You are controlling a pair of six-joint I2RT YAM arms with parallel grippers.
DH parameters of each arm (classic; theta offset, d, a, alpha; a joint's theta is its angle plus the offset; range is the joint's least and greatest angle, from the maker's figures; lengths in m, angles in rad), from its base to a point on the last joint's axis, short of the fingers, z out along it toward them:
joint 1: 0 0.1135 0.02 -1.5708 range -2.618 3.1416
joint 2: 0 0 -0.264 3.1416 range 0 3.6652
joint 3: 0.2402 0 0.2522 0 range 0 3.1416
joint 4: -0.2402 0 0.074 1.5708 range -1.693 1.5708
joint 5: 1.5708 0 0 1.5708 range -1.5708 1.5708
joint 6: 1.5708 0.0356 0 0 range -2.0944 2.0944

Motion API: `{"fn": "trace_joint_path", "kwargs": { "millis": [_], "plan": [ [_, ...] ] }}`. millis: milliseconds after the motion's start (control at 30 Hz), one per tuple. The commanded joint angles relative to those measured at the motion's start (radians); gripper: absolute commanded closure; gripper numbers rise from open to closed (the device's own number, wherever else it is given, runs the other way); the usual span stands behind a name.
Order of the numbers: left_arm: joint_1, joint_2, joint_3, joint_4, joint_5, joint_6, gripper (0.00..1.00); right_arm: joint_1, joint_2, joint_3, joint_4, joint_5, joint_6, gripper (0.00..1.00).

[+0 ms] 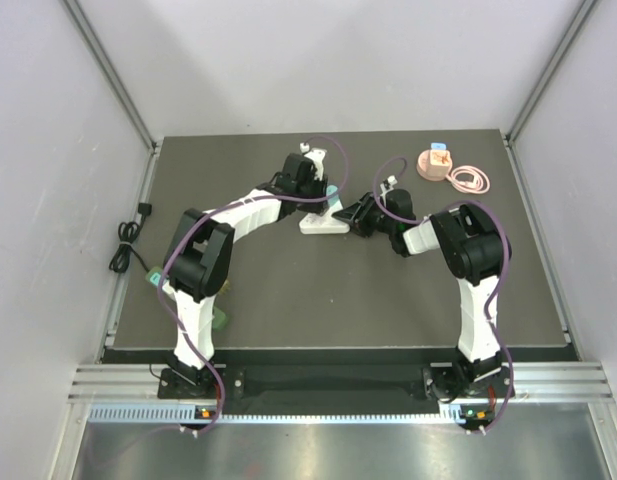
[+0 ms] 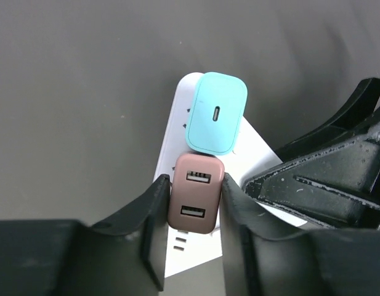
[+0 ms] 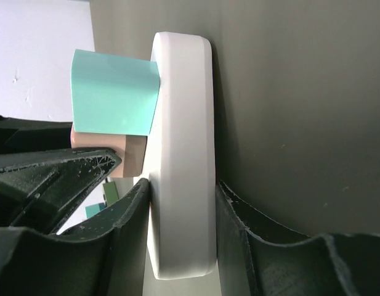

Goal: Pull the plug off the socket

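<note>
The brown plug (image 2: 196,194) sits in a socket of the white power strip (image 2: 173,139), near the middle of the dark worktop (image 1: 338,300). Its two USB ports face up toward the left wrist camera. The left hand (image 2: 194,200) is clamped narrowly on it, one finger pressed flat against each long side of the plug's body.

Just beside it, in the neighbouring socket, stands a teal plug (image 2: 216,114) with a single small port on its face. The two plug bodies are touching or nearly so. So the strip carries both plugs, side by side.

The right hand (image 3: 180,191) grips the strip at the end nearest the brown plug. It pinches through the strip's thickness, one finger on the socket face and the other against the back.

Well apart from this, at the far right corner of the worktop, lies a round pink item (image 1: 434,162) with a small teal piece on top; what it is cannot be told. A coiled pink cord (image 1: 470,180) lies just beside it. A black cable (image 1: 123,250) is bunched off the worktop's left edge.
</note>
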Motion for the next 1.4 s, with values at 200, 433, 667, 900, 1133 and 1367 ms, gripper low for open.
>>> {"fn": "trace_joint_path", "kwargs": {
  "millis": [200, 433, 667, 900, 1133, 1367],
  "plan": [
    [0.044, 0.007, -0.01, 0.105, 0.107, -0.246, 1.0, 0.004, 0.042, -0.015, -0.114, 0.021, -0.048, 1.0],
    [0.089, 0.014, -0.018, 0.172, 0.186, -0.333, 1.0, 0.004, 0.034, -0.015, -0.131, 0.03, -0.054, 1.0],
    [-0.092, 0.005, 0.113, -0.075, -0.23, 0.032, 1.0, 0.007, 0.031, -0.001, -0.163, 0.038, -0.065, 1.0],
    [-0.135, -0.021, 0.068, -0.043, -0.31, 0.074, 1.0, 0.015, 0.028, 0.007, -0.182, 0.05, -0.077, 1.0],
    [-0.052, -0.045, 0.022, 0.036, -0.095, -0.112, 1.0, 0.015, 0.027, 0.007, -0.185, 0.05, -0.077, 1.0],
    [0.093, -0.073, -0.111, 0.265, 0.202, -0.349, 1.0, 0.013, 0.028, 0.007, -0.185, 0.05, -0.08, 1.0]
  ]
}}
